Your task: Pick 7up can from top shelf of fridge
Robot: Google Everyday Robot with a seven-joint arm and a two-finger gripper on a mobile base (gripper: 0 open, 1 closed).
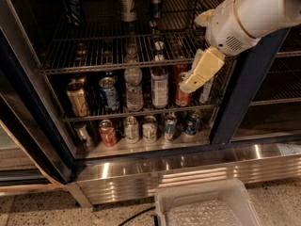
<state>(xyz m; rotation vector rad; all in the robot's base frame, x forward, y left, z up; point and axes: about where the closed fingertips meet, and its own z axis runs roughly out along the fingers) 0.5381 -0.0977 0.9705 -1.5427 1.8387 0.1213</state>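
Dark-blue-framed drinks fridge [241, 93] holds pale silver-green 7up can [127, 4] on grey wire top shelf [94, 51], up-left of pale-yellow end effector [190, 84]; gripper is open and empty.

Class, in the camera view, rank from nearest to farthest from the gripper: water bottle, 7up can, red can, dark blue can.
The gripper is at the middle rack's right end.
1. red can: right behind it.
2. water bottle: same rack, to its left.
3. 7up can: top shelf, up and left.
4. dark blue can: top shelf, far left.
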